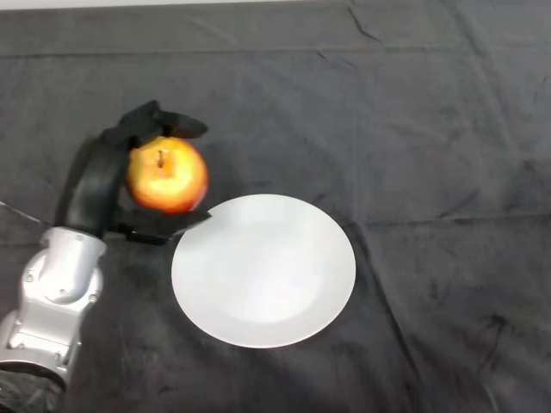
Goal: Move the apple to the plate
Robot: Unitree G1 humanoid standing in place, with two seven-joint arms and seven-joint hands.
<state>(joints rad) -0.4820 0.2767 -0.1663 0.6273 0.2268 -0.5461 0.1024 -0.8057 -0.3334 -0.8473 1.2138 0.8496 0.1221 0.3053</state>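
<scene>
Even overhead light, faint glare on the white plate [263, 269].

The glossy-skinned apple [167, 175] is held in the robot's hand, and the smooth white plate [263, 269] rests on matt, creased dark cloth [430, 129] (faintly wrinkled throughout).

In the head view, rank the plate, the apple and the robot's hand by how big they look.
1. plate, clearly largest.
2. hand, wrapped round the apple.
3. apple, smallest.
</scene>
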